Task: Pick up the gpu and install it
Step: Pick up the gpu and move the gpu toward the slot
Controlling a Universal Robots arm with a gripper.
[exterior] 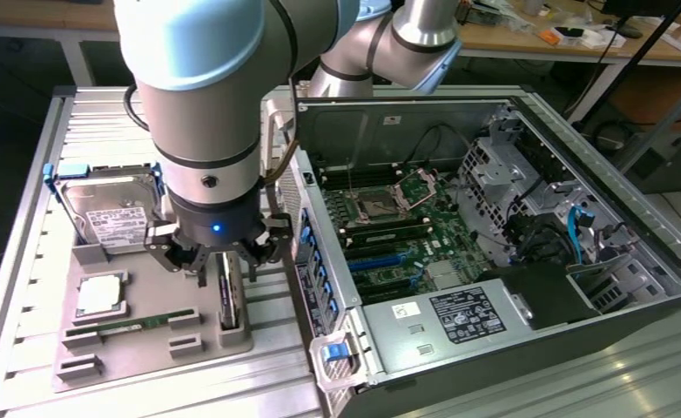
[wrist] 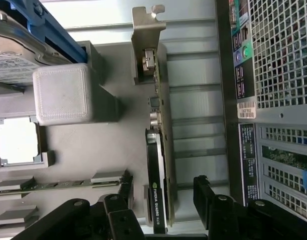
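The gripper has its fingers spread wide, straddling the one gpu, which stands on edge in the gray holder, clear of both. Beside one finger lie one RAM stick and one processor chip, then one hard drive. Beyond the other finger stands one open computer case.

Hard drive, CPU chip, RAM stick on grey holder, open computer case just beside

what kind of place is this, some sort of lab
Likely a robotics lab or workshop for PC assembly: an open dark grey computer case with its green motherboard exposed, a grey moulded parts tray holding a silver hard drive, and cluttered wooden workbenches behind.
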